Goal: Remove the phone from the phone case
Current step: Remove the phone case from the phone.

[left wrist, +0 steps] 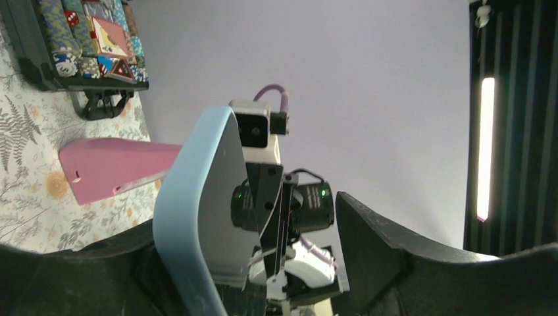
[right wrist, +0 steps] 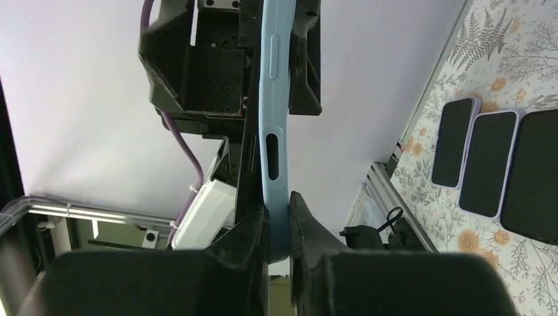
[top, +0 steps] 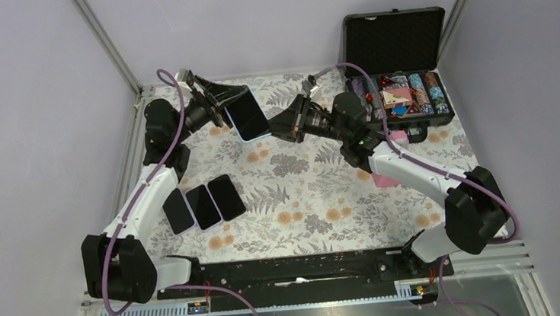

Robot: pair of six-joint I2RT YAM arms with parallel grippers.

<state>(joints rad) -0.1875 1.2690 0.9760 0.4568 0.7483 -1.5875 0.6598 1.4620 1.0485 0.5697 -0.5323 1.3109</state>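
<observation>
A phone in a light blue case is held in the air over the back middle of the table, screen up. My right gripper is shut on the case's end; in the right wrist view its fingers pinch the blue rim. My left gripper straddles the other end with its jaws apart. In the left wrist view the case lies against one finger and a clear gap separates the screen from the other finger.
Three phones lie side by side on the floral cloth at the front left, also in the right wrist view. A pink case lies under the right arm. An open black chip case stands at the back right.
</observation>
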